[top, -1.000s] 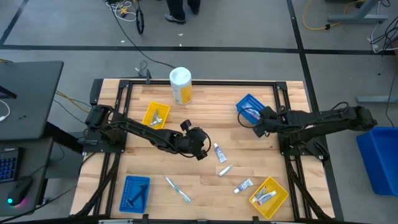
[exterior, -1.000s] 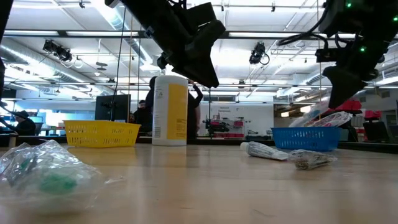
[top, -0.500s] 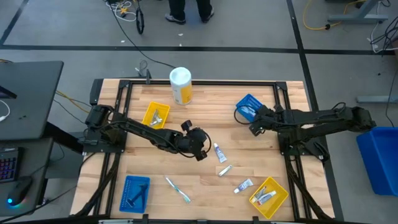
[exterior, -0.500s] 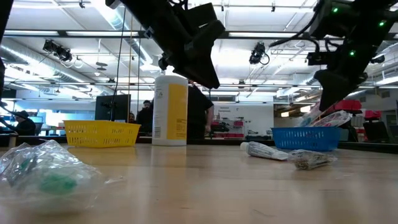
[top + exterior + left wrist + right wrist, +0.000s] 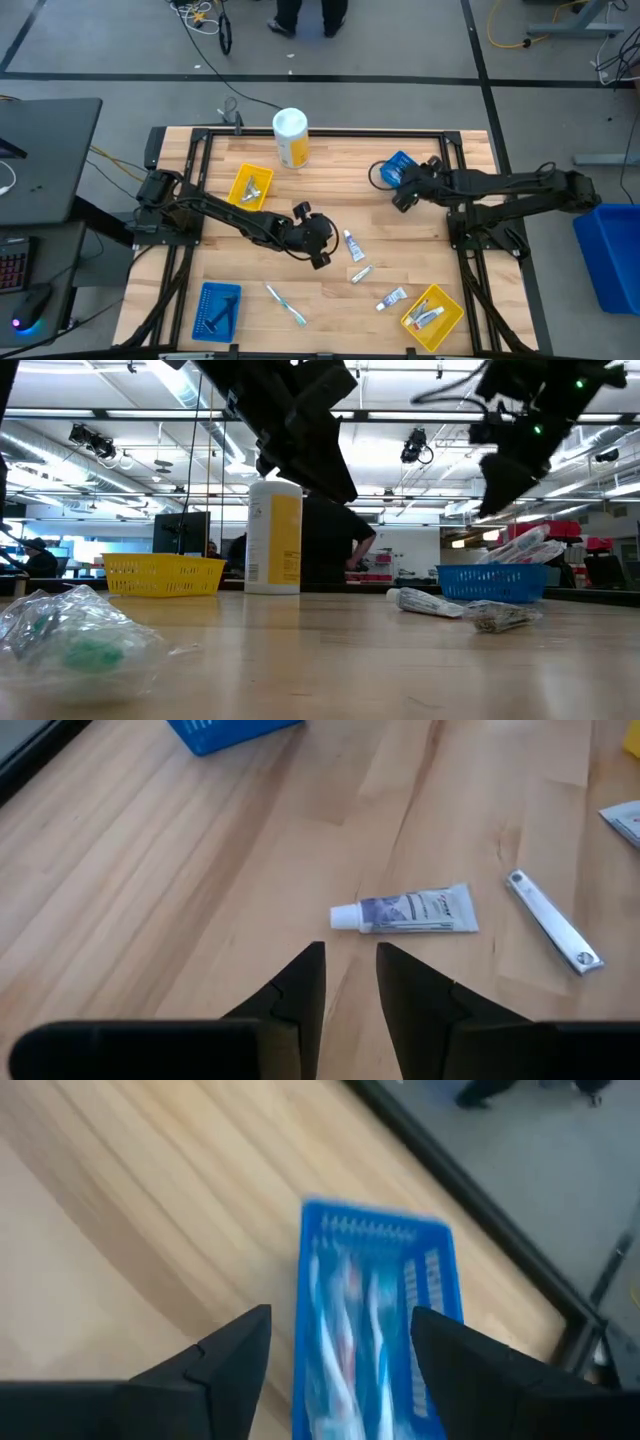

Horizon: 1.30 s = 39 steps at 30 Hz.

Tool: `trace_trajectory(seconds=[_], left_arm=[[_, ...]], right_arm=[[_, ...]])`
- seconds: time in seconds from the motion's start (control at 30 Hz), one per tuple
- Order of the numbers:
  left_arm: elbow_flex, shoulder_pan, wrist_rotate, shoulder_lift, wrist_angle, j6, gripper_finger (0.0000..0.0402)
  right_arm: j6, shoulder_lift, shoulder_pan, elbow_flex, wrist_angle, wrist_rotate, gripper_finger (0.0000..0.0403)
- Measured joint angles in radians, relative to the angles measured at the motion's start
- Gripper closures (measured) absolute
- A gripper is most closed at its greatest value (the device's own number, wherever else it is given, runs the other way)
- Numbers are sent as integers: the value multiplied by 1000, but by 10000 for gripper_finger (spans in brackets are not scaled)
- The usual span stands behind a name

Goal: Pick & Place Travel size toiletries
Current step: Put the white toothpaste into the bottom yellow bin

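While left arm [image 5: 318, 243] hangs mid-table, right arm [image 5: 398, 190] (jaws wide) over blue tray [image 5: 398, 166].

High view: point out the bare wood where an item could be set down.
Bare wood lies between the yellow tray and the blue tray, beside the canister. Crowded: around the tube near the left hand, toward the corner yellow tray.
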Motion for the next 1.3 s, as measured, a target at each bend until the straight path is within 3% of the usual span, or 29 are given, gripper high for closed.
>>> trace_trajectory(seconds=[0.13,0.33,0.43,0.73,0.93,1.07,1.3], left_arm=[[0,-5,42,0,0,0,301],[0,-24,143,0,0,52,301],[0,-38,148,0,0,73,301],[0,-63,147,0,0,84,301],[0,-62,144,0,0,109,301],[0,-62,144,0,-4,133,301],[0,-63,144,0,-11,129,301]], right_arm=[[-25,0,3,55,89,-86,150],[-109,0,19,36,320,-495,171],[-107,1,54,11,398,-600,182],[6,1,188,-127,541,-608,198],[85,18,274,-227,734,-593,192],[61,16,310,-272,845,-548,184],[-75,81,432,-285,923,-596,186]])
